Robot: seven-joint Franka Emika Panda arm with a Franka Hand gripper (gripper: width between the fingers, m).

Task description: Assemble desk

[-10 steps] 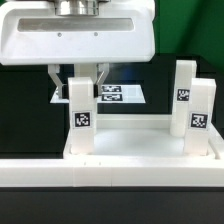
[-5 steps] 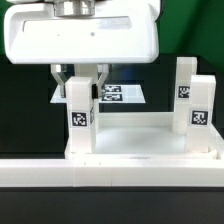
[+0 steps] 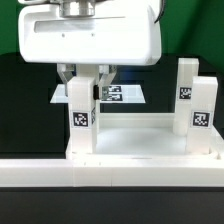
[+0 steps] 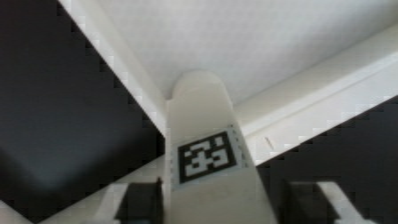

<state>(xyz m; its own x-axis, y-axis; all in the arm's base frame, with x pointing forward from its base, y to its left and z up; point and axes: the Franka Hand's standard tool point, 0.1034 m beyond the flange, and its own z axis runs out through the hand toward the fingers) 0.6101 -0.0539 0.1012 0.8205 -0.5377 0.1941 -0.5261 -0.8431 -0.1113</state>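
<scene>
Now my gripper (image 3: 86,78) is straddling the top of the front leg (image 3: 81,115) on the exterior view's left, one finger (image 3: 67,74) showing on each side of the post, and whether the pads are pressing the leg or standing just off it I cannot tell. From a second ago to this moment my hand is turning almost on the spot, while the leg itself is staying upright and unmoved in its corner socket; I am taking that as a sign the leg is seated and my hold on it is easing, though that is a judgement only. Through the wrist view the same leg (image 4: 208,150) is rising between my two fingers, its black-and-white tag (image 4: 206,156) facing the camera, with the tabletop (image 4: 267,40) spreading beyond it. Outward from my hand, the tabletop (image 3: 140,135) is lying tray-side up against the long low wall (image 3: 112,178) at the front, and two more legs (image 3: 199,108) are standing upright at its far side on the exterior view's right, close together. Behind, the marker board (image 3: 128,94) is lying flat on the dark table (image 3: 25,110). A fourth leg is partly showing behind the front left one.
</scene>
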